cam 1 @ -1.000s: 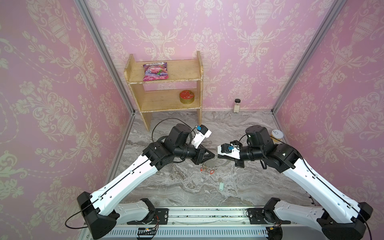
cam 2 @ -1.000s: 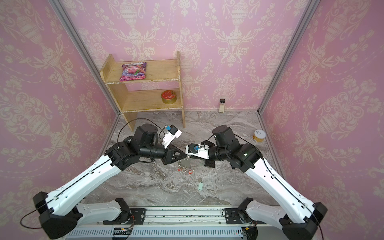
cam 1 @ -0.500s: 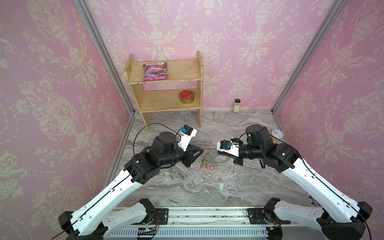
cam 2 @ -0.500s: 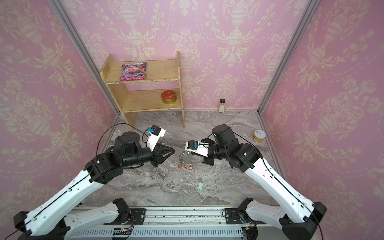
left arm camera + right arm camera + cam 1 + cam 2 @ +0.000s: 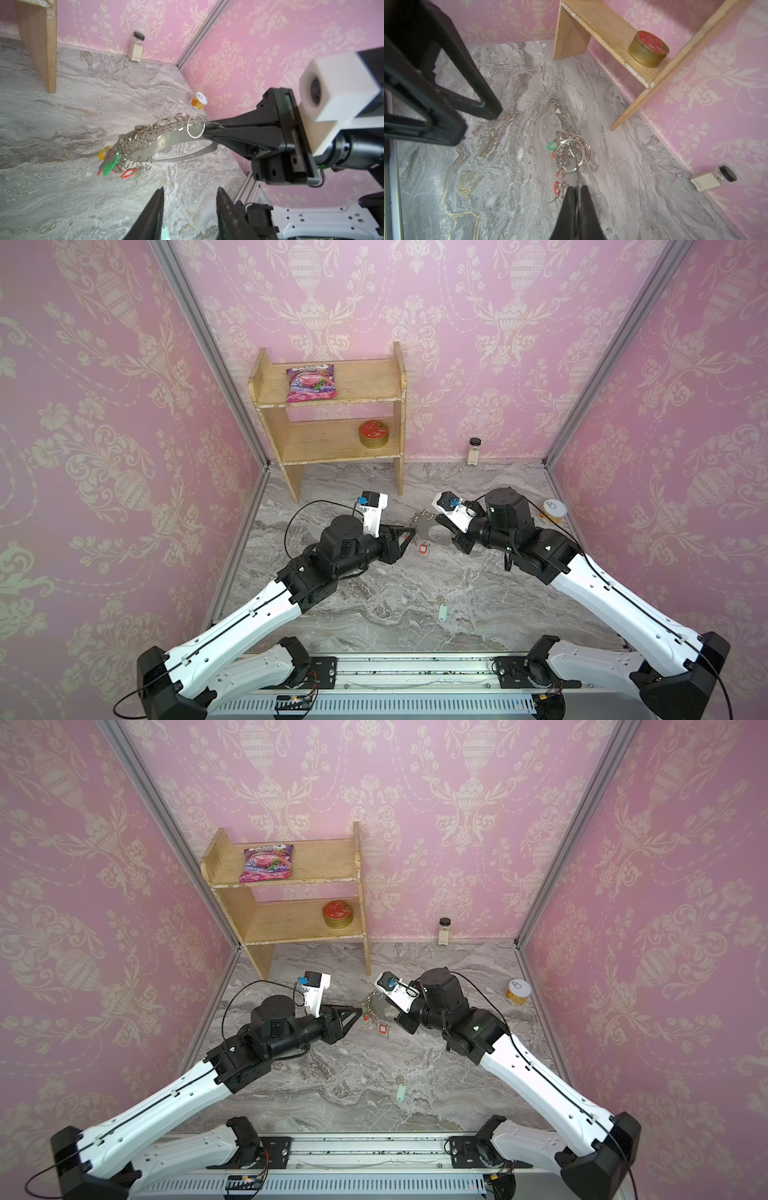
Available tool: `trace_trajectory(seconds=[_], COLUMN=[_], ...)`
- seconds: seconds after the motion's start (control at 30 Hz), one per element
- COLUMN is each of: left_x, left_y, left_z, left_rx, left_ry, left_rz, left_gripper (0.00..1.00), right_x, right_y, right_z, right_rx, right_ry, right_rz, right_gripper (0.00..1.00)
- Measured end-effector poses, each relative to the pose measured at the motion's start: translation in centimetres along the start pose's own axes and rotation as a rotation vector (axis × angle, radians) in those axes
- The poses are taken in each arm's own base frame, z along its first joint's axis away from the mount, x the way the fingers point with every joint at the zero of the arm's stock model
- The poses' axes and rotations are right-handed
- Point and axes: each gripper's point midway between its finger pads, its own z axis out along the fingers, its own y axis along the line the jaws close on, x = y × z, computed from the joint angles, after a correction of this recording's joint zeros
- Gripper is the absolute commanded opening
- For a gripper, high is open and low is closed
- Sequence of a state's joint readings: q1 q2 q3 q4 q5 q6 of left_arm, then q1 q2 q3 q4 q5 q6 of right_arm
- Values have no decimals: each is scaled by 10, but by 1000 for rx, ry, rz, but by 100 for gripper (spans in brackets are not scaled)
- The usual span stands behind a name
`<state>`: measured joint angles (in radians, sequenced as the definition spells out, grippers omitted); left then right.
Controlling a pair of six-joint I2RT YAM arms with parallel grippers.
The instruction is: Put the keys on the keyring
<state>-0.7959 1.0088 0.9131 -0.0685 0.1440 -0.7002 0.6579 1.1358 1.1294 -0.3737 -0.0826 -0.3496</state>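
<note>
Read the top views as a dial with 12 o'clock at the back wall. The grey marble table [image 5: 374, 605] fills the floor of the pink-papered cell. A wooden shelf [image 5: 316, 443] stands at 11 o'clock against the back wall.

The two arms reach in from the front rail and meet just past the middle. The right gripper [image 5: 576, 189] comes in from 3 o'clock, its fingers [image 5: 586, 205] clenched tight on the thin edge of the keyring [image 5: 176, 137]. It holds the grey hoop tilted above the marble. The loops and the red, green and yellow tags crowd the lower side of the hoop. I cannot tell whether the tags touch the table.

The left gripper [image 5: 190, 190] sits at 9 o'clock of the keyring, just beside it. Its fingers [image 5: 154, 209] are spread apart with nothing between them.

A pink snack bag [image 5: 311, 383] lies on the top board of the shelf, and a red-lidded gold tin [image 5: 374, 433] sits on the lower board. A small yellow can [image 5: 555, 510] stands at 2 o'clock by the side wall. A dark-capped jar [image 5: 474, 450] stands at 1 o'clock against the back wall.

The keys [image 5: 442, 611], with their mint-green tag, lie flat on the marble at 6 o'clock of the keyring. In both top views they are well apart from it and from both grippers [image 5: 400, 1091].
</note>
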Motion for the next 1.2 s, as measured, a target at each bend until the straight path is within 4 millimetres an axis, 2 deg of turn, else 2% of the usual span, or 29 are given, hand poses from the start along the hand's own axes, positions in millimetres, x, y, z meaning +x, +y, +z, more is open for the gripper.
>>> trace_trajectory(seconds=[0.27,0.5,0.73,1.2], left_x=[-28,-24,-32,-33], left_y=[-19,-13,-19,-14], left_z=[12,34,39,51], left_rx=[116,140,185,200], left_ry=[-133,-140,-168,-165], left_rz=[-136,-246,-301,-365], left_gripper=[53,53,52,47], right_x=[8,1,-6,-13], right_y=[-13,-18,-19,-9], right_z=[9,7,1,1], right_rx=[92,114,110,59], right_ry=[-17,-56,-85,-112], right_rz=[180,248,270,264], right_gripper=[0,0,0,0])
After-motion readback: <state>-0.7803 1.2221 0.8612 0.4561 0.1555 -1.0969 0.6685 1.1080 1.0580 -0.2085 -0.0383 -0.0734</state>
